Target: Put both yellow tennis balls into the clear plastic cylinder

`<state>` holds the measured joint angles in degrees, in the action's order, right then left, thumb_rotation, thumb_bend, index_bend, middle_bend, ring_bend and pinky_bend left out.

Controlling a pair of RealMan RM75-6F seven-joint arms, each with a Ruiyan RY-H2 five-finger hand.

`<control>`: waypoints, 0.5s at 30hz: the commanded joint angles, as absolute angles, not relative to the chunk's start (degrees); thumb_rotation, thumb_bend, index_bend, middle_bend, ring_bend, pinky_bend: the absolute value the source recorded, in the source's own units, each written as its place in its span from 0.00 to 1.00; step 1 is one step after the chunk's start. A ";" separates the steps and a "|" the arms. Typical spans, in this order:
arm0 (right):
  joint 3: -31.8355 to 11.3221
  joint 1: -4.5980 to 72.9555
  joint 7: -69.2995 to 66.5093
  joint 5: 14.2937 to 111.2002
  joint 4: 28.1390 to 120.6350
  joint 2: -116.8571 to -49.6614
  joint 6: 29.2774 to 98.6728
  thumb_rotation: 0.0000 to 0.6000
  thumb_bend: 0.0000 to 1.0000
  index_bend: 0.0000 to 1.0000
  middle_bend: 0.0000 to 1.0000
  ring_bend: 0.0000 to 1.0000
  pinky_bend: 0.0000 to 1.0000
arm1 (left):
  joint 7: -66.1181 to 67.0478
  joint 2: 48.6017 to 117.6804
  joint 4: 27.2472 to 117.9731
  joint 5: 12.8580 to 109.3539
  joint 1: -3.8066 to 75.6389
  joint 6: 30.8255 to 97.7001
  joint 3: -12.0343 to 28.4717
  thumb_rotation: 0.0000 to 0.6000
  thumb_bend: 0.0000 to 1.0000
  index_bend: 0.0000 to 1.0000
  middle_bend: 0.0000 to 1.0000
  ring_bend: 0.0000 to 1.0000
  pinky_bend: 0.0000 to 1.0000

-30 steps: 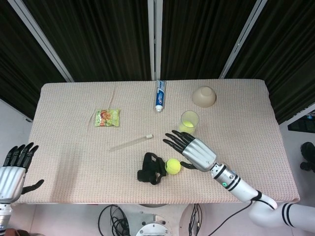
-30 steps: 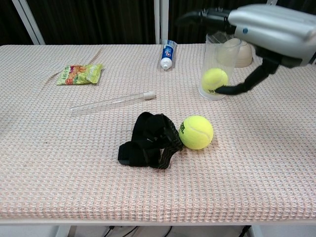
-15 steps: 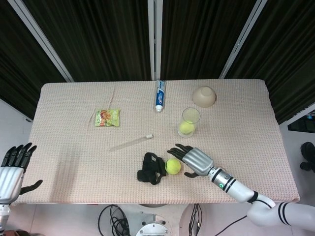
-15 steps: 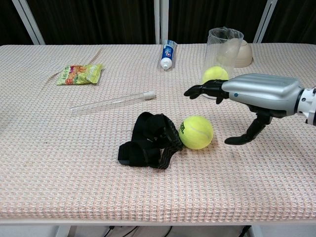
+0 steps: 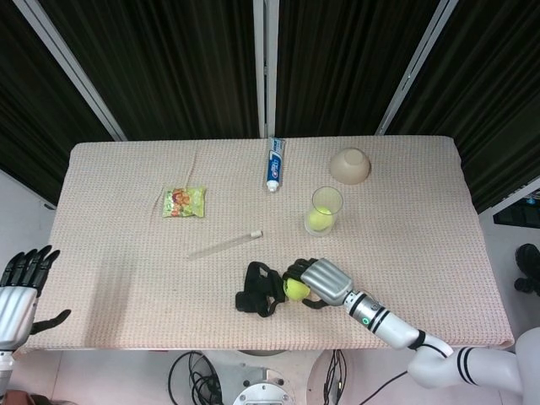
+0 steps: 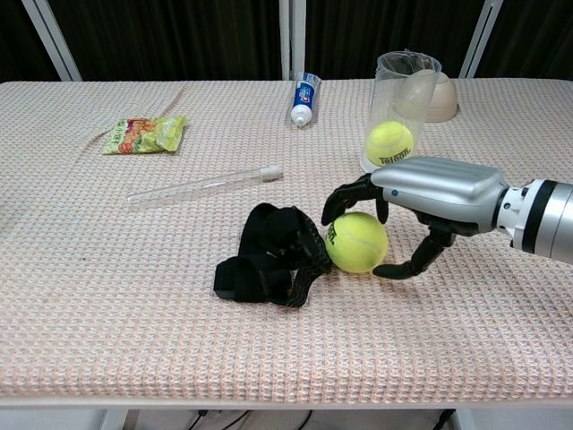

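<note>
Dark curtained backdrop, table under a beige waffle-weave cloth.

Nearest, right hand low over the loose tennis ball, fingers arched over the top and far side, thumb hooked round the near right side. Fingers apart, cupping the ball; firm contact not certain, ball resting on the cloth, not lifted. Just left of the hand and touching the ball, a crumpled black strap.

Beyond the hand, slightly right, the clear plastic cylinder standing upright with the other tennis ball at its bottom. Farther left, a clear tube, a snack packet, a toothpaste tube; behind the cylinder, an upturned bowl.

Task judged half done: one ball in, one left to grip, lift and drop in.

Left hand at the table's left edge in the head view, fingers spread, holding nothing, partly cut off by the frame. Underside of the right palm hidden; bowl largely screened by the cylinder in the chest view.
</note>
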<state>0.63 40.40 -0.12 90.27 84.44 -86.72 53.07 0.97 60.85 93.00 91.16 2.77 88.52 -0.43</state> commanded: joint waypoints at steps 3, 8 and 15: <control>0.11 39.41 1.21 89.63 83.03 -88.28 54.87 1.00 0.27 0.51 0.45 0.41 0.57 | 0.80 60.84 92.92 91.05 2.74 88.50 -0.40 1.00 0.04 0.02 0.00 0.00 0.00; -0.38 38.79 1.29 90.23 82.96 -88.00 57.16 1.00 0.30 0.62 0.51 0.46 0.62 | 0.66 60.73 93.03 91.12 2.71 88.48 -0.44 1.00 0.04 0.02 0.00 0.00 0.00; -4.53 38.31 0.90 93.20 88.68 -82.54 65.26 1.00 0.31 0.63 0.52 0.46 0.62 | 0.81 60.72 93.06 91.26 2.64 88.69 -0.39 1.00 0.04 0.02 0.00 0.00 0.00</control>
<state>-2.90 38.54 0.79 92.15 86.72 -84.41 63.03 0.80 60.72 93.05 91.27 2.64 88.70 -0.40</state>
